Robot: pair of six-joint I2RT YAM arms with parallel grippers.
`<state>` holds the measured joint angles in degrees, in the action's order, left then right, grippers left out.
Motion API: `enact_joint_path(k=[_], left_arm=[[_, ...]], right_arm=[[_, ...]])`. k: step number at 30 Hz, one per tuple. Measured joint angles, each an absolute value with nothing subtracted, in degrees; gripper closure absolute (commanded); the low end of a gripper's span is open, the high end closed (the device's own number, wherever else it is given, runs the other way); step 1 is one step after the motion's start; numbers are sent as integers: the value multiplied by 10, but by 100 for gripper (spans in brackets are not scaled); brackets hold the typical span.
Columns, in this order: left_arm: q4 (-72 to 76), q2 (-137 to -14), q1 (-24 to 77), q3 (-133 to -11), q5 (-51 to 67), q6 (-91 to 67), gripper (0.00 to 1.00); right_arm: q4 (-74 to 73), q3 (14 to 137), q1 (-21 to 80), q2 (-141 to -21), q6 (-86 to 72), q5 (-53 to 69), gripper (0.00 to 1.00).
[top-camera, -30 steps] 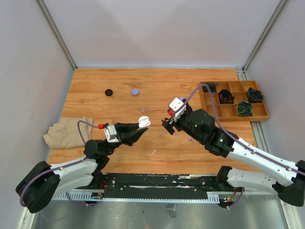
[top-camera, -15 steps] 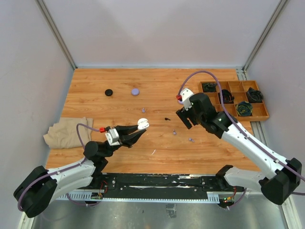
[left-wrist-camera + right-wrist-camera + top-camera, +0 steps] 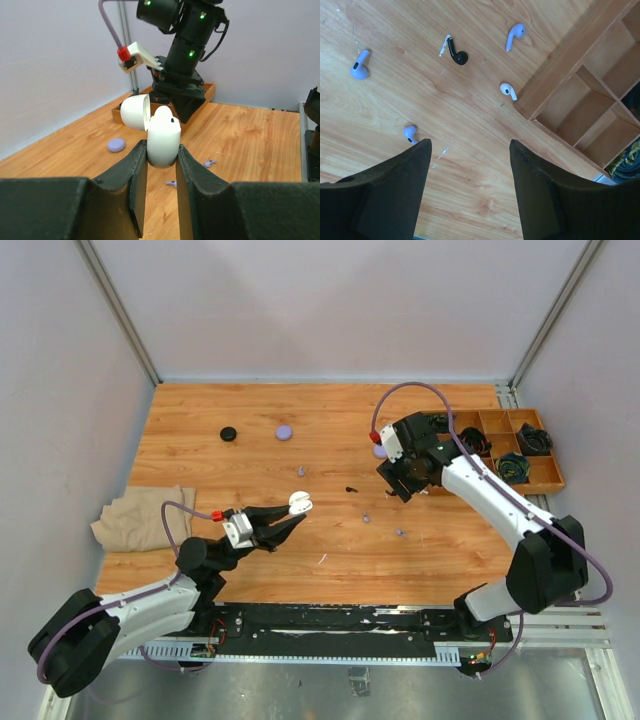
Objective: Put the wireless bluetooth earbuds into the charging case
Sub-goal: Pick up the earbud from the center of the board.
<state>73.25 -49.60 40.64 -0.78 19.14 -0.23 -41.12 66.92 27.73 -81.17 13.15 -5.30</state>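
Left gripper: matte black fingers clamped on a glossy white, rounded charging case, its lid hinged open. Right gripper: jaws spread, holding nothing, above the wood-grain table. Wireless bluetooth earbuds: smooth stemmed beads in lavender, black and white, lying loose on the table near the compartmented wooden tray.

Wooden table with loose items lying on it.

Far left area: black round case and, just beside it, lavender round case. Left edge: crumpled beige cloth. Far right corner: wooden compartment tray, with a second lavender case near it. Centre-right: two black earbuds, three lavender earbuds, all apart. White earbud lies just beside the tray corner.
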Motion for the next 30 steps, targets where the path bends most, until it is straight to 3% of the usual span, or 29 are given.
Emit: enact_joint_path(k=[5,11,30], left_arm=[[731,-491,406,-6,194,-2,100],[731,-482,406,-5,195,-2,100],[720,-482,406,-5,196,3,100]], right_arm=[[-439,713,254,-891,149,-41,44],[-468,771,229,-994,164,-43,46],[-477,808,167,-1107,210,-22,51]])
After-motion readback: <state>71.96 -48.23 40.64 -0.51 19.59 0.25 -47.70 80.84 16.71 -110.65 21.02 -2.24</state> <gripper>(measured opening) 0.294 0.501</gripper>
